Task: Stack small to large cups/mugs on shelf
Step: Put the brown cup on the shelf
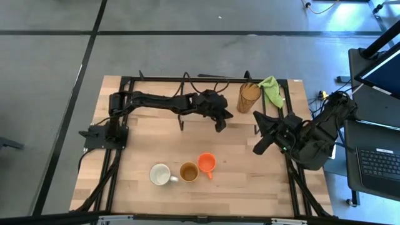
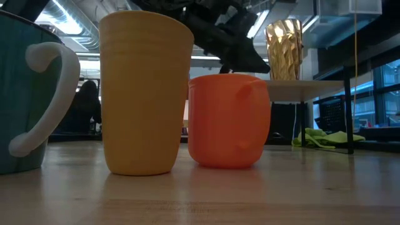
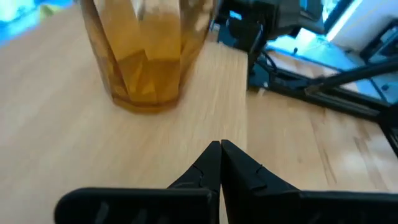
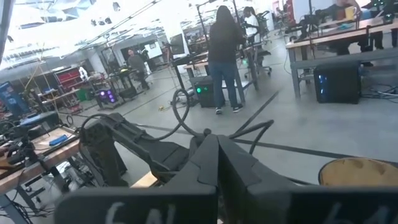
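Hovering empty above the shelf (image 1: 187, 119) with fingers pressed together, the left gripper (image 1: 220, 127) should spread wide before descending squarely over the tan-yellow mug (image 1: 189, 172).

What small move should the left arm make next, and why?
Probably pull back from the shelf toward the tan-yellow mug. The amber tumbler already stands on the shelf, and the left gripper is over the board beside it, jaws shut and empty. Three cups still wait at the table's near edge; the right gripper hangs idle, shut.
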`<act>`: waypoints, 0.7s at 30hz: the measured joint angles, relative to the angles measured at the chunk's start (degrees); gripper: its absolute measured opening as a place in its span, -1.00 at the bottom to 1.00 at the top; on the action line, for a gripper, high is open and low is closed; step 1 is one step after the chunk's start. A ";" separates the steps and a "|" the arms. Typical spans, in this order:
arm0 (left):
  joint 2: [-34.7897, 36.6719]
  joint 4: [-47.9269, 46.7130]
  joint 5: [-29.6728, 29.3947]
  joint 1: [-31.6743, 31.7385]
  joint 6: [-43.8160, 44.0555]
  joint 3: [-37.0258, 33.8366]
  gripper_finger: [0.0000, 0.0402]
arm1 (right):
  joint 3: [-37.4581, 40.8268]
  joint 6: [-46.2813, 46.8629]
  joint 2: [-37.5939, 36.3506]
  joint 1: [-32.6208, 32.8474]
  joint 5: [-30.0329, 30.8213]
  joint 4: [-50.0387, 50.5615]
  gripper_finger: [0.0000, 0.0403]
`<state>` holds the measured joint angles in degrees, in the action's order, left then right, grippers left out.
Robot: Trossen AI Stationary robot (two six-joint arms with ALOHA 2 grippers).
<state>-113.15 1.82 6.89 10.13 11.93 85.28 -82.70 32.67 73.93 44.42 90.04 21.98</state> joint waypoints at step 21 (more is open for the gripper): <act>-1.86 9.76 -0.60 5.12 0.22 0.25 -0.98 | 0.02 0.24 -0.02 0.02 -0.02 -0.40 -0.98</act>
<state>-115.01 11.58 6.29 15.25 12.14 85.53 -82.67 32.91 73.91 44.45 90.02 21.57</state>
